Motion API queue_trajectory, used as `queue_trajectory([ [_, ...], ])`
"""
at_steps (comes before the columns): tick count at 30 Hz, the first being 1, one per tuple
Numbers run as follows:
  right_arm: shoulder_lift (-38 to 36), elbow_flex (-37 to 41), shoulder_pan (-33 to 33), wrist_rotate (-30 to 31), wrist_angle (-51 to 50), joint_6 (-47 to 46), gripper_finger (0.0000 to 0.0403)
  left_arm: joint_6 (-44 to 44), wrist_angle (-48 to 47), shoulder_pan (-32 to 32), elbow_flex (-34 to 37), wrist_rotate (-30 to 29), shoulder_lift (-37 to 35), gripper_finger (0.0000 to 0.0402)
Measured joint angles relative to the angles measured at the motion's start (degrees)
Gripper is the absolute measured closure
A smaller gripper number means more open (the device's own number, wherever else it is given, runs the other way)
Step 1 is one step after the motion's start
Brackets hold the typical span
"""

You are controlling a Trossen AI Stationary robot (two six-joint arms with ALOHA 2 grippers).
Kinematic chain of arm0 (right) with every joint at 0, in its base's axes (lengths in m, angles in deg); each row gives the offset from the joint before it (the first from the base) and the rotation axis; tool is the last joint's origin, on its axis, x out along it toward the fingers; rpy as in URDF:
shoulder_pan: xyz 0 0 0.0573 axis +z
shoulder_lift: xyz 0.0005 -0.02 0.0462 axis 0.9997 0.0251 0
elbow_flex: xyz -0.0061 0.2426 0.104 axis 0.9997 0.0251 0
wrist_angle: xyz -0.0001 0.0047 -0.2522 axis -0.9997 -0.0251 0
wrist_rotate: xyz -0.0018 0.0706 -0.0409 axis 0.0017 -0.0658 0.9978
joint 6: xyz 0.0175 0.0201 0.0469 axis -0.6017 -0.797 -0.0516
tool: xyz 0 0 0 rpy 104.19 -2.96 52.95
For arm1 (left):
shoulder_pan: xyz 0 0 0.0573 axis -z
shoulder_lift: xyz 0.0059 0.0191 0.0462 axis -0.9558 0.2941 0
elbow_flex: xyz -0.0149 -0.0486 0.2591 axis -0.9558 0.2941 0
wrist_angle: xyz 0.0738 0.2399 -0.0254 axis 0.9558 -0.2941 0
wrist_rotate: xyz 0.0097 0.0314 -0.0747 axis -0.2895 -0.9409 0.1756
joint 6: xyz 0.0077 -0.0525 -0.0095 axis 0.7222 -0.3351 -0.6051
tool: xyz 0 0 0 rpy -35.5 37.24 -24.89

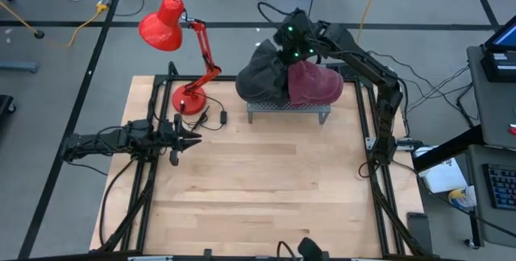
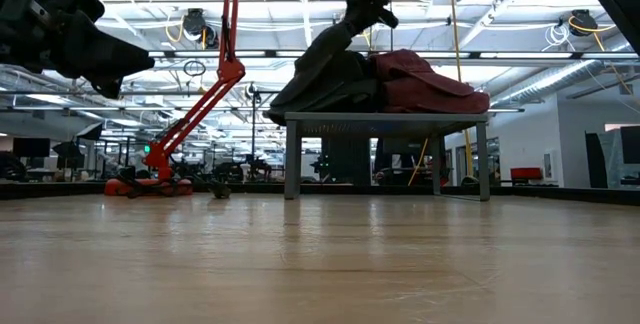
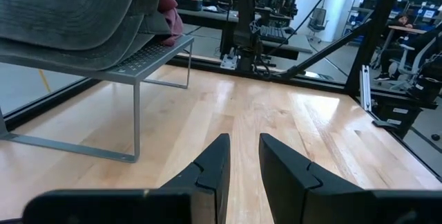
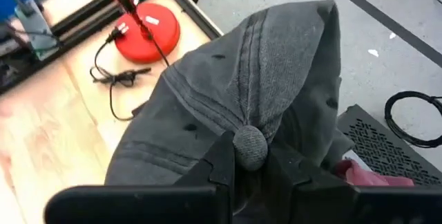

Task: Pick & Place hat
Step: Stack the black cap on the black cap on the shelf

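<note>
A dark grey hat (image 1: 260, 77) (image 2: 325, 76) lies on a small metal rack (image 1: 289, 113) (image 2: 385, 119) at the table's far side, beside a maroon hat (image 1: 316, 84) (image 2: 425, 81). The grey hat's brim hangs over the rack's left end. My right gripper (image 1: 289, 47) (image 2: 352, 19) (image 4: 250, 156) reaches in from the far right and is shut on the top of the grey hat (image 4: 255, 92). My left gripper (image 1: 192, 138) (image 3: 242, 165) waits open, low over the table's left side, pointing to the right across the table, in front of the rack. My right gripper pinches the grey hat at the button on top of its crown (image 4: 250, 144), one finger on each side, coming slanting from above. The crown is drawn up into a peak (image 2: 335, 39) under the fingers. The hat's lower part stays on the rack, against the maroon hat.
A red desk lamp (image 1: 189, 68) (image 2: 190, 104) stands left of the rack, its base (image 4: 146, 34) and black cord (image 1: 211, 119) on the table's far left. Bare wood stretches from the rack to the near edge. Black frame rails (image 1: 379, 172) run along both sides.
</note>
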Motion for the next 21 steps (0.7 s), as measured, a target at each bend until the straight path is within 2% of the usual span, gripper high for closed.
queue_trajectory([
  [13,0.0,11.7,-0.6,1.4,2.3,7.0,0.0373,0.0,0.0,0.0,0.0,0.0,0.0,0.0321],
  [21,0.0,18.9,0.8,8.8,4.1,12.1,0.0373,0.0,0.0,0.0,0.0,0.0,0.0,0.0321],
])
